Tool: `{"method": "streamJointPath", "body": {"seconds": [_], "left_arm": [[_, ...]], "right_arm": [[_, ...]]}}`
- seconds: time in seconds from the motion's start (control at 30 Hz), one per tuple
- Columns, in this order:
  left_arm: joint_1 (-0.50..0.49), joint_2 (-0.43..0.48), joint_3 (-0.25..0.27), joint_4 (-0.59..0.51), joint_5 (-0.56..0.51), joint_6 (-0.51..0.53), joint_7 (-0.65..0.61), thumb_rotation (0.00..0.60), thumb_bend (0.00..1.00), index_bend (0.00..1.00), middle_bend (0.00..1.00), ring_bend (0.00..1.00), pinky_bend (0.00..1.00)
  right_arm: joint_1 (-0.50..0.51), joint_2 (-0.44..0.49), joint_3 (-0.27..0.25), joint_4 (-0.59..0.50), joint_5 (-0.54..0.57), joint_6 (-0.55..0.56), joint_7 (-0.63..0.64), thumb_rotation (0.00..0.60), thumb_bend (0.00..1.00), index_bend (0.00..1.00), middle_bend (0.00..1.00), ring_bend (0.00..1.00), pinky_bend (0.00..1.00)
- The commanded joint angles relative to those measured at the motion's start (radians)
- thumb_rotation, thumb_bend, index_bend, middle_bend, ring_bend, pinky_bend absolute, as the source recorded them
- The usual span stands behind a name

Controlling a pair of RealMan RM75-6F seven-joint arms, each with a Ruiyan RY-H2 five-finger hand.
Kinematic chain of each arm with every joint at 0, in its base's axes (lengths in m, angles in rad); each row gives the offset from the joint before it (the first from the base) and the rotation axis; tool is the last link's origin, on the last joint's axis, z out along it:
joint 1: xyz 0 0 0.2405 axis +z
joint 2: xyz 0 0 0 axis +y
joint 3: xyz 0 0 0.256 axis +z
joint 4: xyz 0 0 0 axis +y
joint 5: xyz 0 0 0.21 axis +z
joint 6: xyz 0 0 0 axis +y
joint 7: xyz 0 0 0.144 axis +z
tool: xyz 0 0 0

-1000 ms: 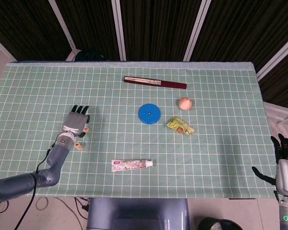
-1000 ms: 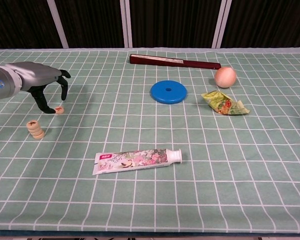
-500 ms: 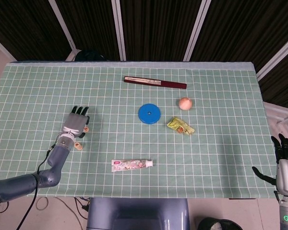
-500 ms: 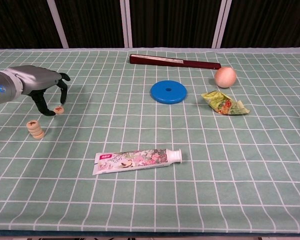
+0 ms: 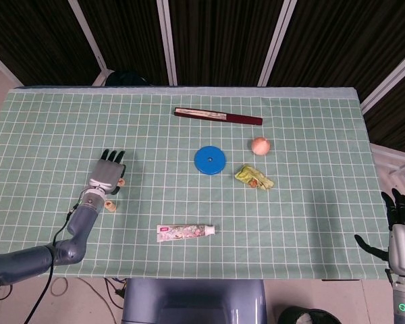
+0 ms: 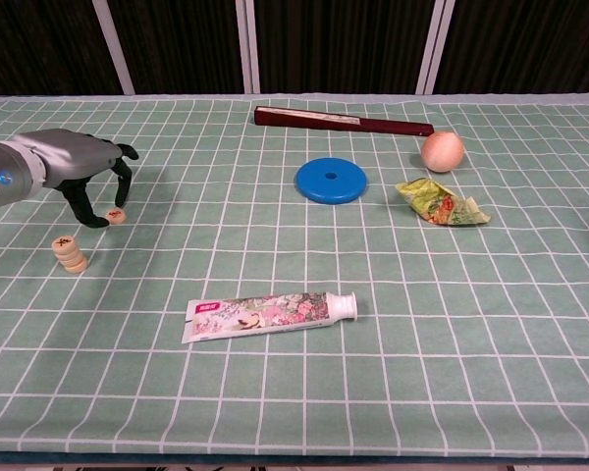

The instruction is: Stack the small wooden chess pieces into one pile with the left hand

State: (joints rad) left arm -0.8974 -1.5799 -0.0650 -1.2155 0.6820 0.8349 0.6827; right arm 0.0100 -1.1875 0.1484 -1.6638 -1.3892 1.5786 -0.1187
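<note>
Fingers (image 6: 79, 201) of the left hand (image 6: 74, 162) are curling down around the single round wooden chess piece with a red mark (image 6: 117, 215), one dark fingertip touching its side, though whether the piece is actually pinched I cannot tell. That loose piece is lying just beyond the short stack of pale wooden chess pieces (image 6: 71, 253), on the side toward the flat blue plastic disc (image 6: 330, 182), which sits well apart from both. The right hand (image 5: 399, 226) is hanging off the table's near corner, far from the stack, fingers spread and grasping nothing. A shallow or one-sided grip could let the piece squirt out sideways, and a wrist swinging low toward the stack could topple it. Compared with a second ago, the hand is sitting slightly lower and closer over the piece, while stack and piece are lying unmoved.
</note>
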Motion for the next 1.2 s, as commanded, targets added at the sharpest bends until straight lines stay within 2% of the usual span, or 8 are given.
{"method": "streamJointPath", "body": {"seconds": [0.03, 1.2], "left_arm": [[0.001, -0.005, -0.001, 0.005, -0.001, 0.001, 0.0, 0.6, 0.27, 0.48, 0.01, 0.0, 0.0], [0.003, -0.035, 0.0, 0.031, 0.016, 0.01, 0.044, 0.6, 0.31, 0.49, 0.01, 0.0, 0.0]], "right_arm": [[0.0, 0.0, 0.0, 0.0, 0.0, 0.0, 0.0, 0.6, 0.23, 0.08, 0.01, 0.0, 0.0], [0.001, 0.004, 0.001, -0.004, 0.009, -0.008, 0.004, 0.6, 0.23, 0.08, 0.01, 0.0, 0.0]]}}
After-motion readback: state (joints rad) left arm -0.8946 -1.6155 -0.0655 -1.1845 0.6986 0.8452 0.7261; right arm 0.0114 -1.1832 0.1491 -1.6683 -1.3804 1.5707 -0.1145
